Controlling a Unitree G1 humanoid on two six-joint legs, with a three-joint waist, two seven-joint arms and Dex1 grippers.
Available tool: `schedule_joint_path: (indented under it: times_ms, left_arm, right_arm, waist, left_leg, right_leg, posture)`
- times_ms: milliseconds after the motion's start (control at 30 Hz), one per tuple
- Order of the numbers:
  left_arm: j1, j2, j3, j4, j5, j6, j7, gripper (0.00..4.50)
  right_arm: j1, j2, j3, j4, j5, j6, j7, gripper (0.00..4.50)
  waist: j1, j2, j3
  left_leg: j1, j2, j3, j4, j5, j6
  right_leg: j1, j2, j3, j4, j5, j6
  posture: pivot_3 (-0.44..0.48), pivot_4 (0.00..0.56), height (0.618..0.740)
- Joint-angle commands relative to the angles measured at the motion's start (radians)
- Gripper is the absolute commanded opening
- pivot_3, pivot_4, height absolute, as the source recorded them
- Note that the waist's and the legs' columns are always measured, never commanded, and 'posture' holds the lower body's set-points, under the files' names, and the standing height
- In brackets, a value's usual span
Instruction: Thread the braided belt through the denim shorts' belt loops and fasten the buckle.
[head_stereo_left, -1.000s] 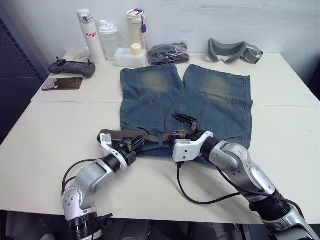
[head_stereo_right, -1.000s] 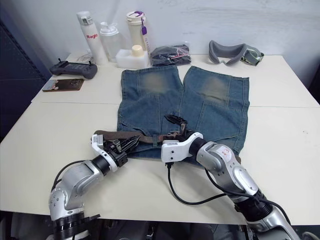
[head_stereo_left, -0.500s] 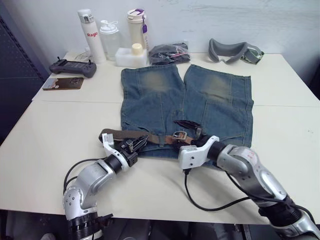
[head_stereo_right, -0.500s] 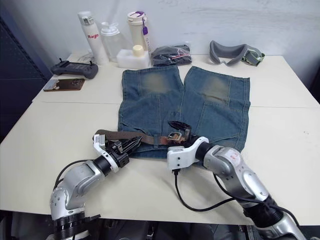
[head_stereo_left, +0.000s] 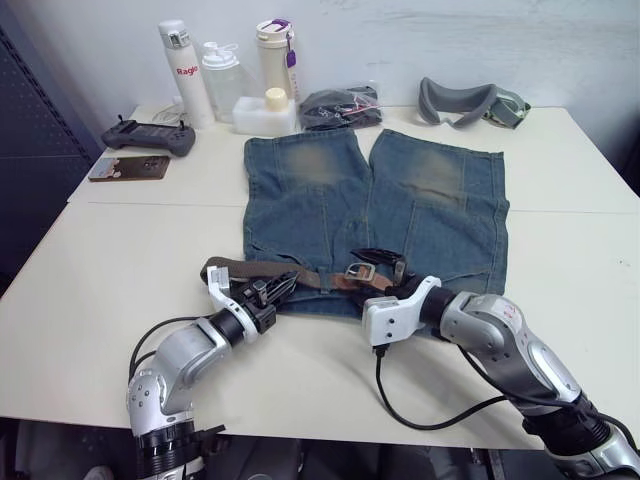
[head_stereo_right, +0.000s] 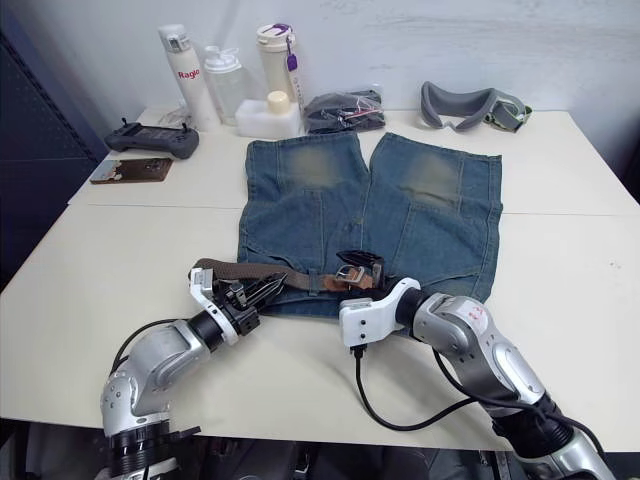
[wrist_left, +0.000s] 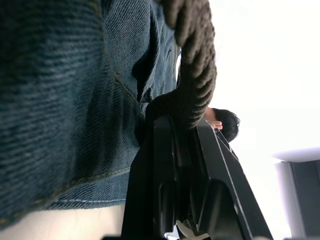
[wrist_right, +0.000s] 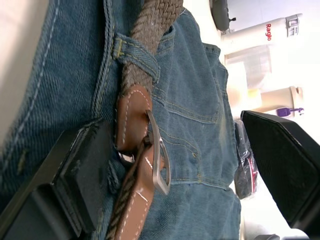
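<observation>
While the left gripper (head_stereo_left: 278, 287), forearm low over the desk (head_stereo_left: 100, 250), pinches the braided belt (head_stereo_left: 250, 270) along the denim shorts (head_stereo_left: 310, 200) waistband, the right gripper (head_stereo_left: 385, 262) spreads its fingers around the silvery buckle (wrist_right: 159, 165) at five o'clock.

The left gripper (head_stereo_left: 278, 289) is clamped tight; the right gripper (head_stereo_left: 378, 262) spreads wide — both forearms angle inward, low.

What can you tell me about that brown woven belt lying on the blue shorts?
The olive-brown braided belt lies along the waistband of the faded blue denim shorts, passing under a blue belt loop. Its reddish-brown leather ends meet at a silvery metal buckle. The left gripper is shut on its woven part.
</observation>
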Motion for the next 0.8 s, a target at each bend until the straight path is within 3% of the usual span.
schedule_joint_path:
  times_ms: [33, 400, 800]
  left_arm:
    - [0.016, -0.027, -0.068, 0.051, 0.01, 0.004, 0.017, 0.0]
    - [0.02, -0.046, -0.071, 0.031, 0.01, -0.003, 0.03, 0.0]
    - [0.021, -0.032, -0.074, 0.051, 0.01, 0.019, 0.016, 0.0]
  right_arm:
    - [0.004, 0.014, 0.008, -0.002, -0.005, 0.003, 0.002, 4.45]
    - [-0.026, 0.08, 0.01, 0.038, -0.118, 0.096, -0.044, 4.45]
    - [-0.045, 0.1, -0.031, -0.061, -0.141, 0.076, -0.111, 4.45]
  waist:
    - [0.0, 0.0, 0.0]
    - [0.002, 0.001, 0.0]
    - [0.001, 0.004, -0.001]
  left_leg:
    - [0.0, 0.0, 0.0, 0.0, 0.0, 0.0]
    - [0.0, -0.001, 0.0, 0.0, 0.0, -0.001]
    - [-0.001, -0.001, 0.0, 0.0, 0.0, -0.002]
  right_leg:
    - [0.0, 0.0, 0.0, 0.0, 0.0, 0.0]
    - [0.0, 0.0, 0.0, 0.0, 0.0, 0.0]
    - [-0.001, 0.0, 0.0, 0.0, 0.0, 0.0]
  posture:
    - [0.0, 0.15, 0.627]
    - [0.0, 0.15, 0.627]
    - [0.0, 0.15, 0.627]
